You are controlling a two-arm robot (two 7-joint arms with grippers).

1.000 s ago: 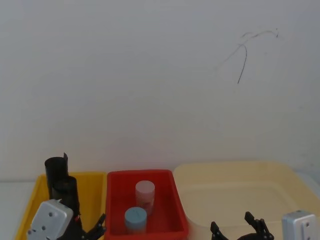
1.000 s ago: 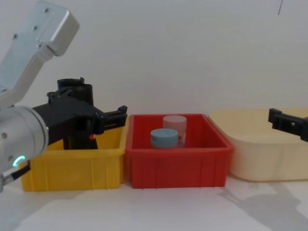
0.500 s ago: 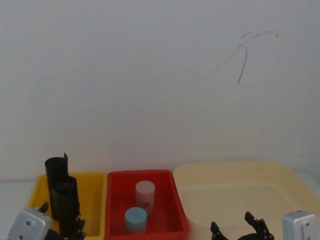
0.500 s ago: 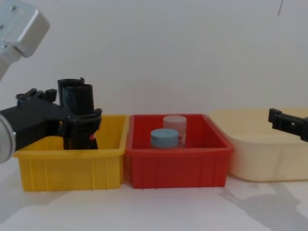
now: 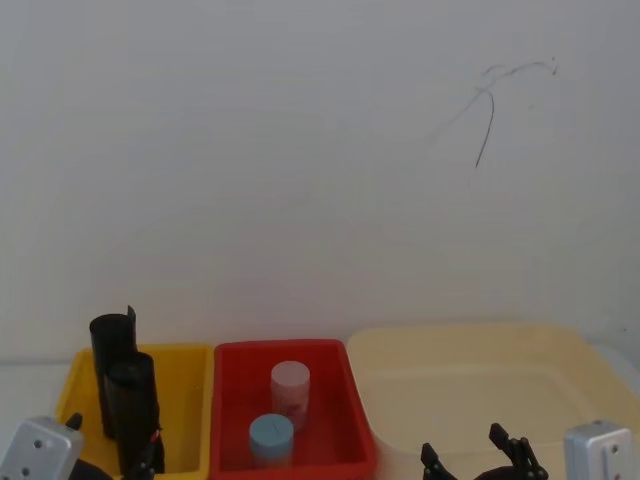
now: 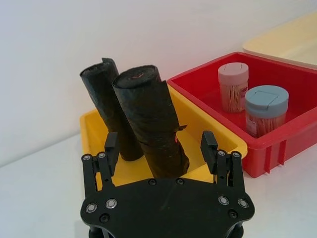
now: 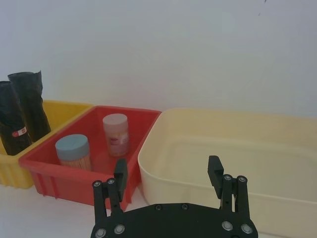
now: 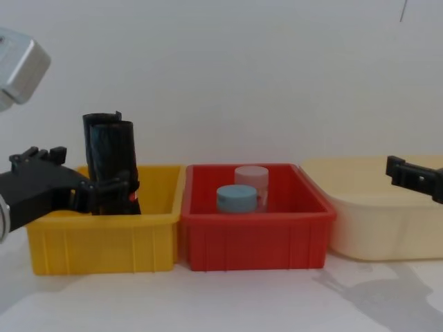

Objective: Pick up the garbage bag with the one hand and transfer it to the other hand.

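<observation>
Reach step, grasp not yet made. At lower centre of the left wrist view, the left gripper (image 6: 159, 144) is hovering wide open and empty before the garbage bag (image 6: 146, 109), which is standing upright in the yellow bin (image 6: 93, 131). The next move probably calls for advancing and closing around the roll. The right gripper (image 7: 167, 169) is waiting open and empty.

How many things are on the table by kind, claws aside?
Bins: 3 (yellow bin, red bin, cream bin)
Black rolls: 2 (garbage bag with red sticker, plain roll)
Jars: 2 (pink jar, blue jar)
Total: 7
</observation>
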